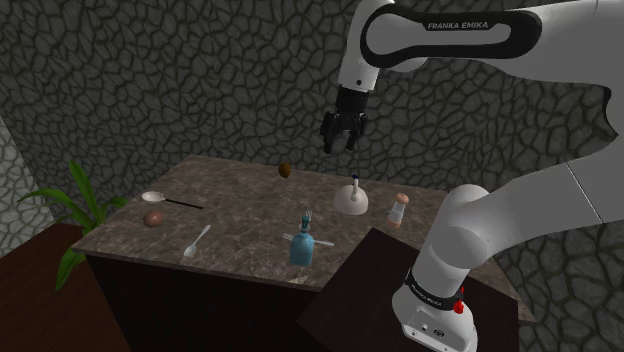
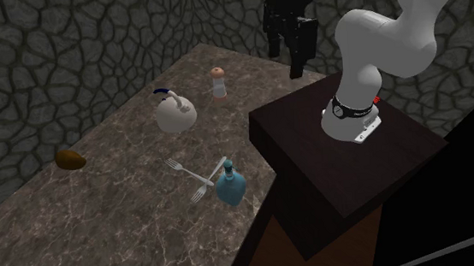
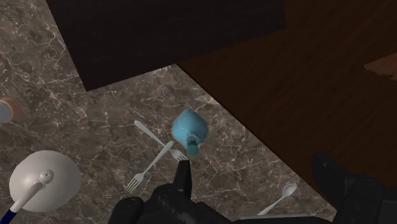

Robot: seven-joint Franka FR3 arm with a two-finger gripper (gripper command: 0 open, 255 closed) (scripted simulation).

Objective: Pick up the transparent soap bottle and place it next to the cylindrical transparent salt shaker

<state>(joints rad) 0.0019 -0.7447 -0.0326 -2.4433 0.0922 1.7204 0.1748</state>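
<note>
**Item 1, end effector** (image 1: 342,134): all black, on the white arm, hanging high above the far half of the surface (image 1: 240,215). Released: in the wrist view its two fingers (image 3: 182,181) stand well apart with nothing between them.

**Item 2, soap bottle** (image 1: 302,243): blue-tinted, see-through, upright, with a narrow neck. It stands near the surface's front edge in the shoulder view and close to the corner of the dark stand (image 2: 350,176). In the wrist view it lies just beyond one fingertip, outside the gap, with the edge of the surface running close beside it.

**Item 3, two forks** (image 2: 191,178): pale and crossed, lying just beside the bottle on the side away from the stand. One set of tines reaches almost to the bottle's base.

**Item 4, salt shaker** (image 1: 399,211): a small upright cylinder with a pale body and a reddish cap. It is near the stand's far corner and well apart from the bottle.

**Item 5, white round dispenser** (image 1: 351,200): has a blue-tipped pump and stands near the shaker, with a strip of bare marble between the two.

**Item 6, brown lump** (image 1: 286,170): sits toward the far edge, with broad bare marble between it and the forks.

**Item 7, metal spoon** (image 1: 165,199), **brown egg-shaped piece** (image 1: 153,217) and **white spoon** (image 1: 197,241): grouped at the shoulder view's left end. The white spoon lies near the front edge.

**Item 8, plant** (image 1: 75,205): stands beyond that left end.
</note>
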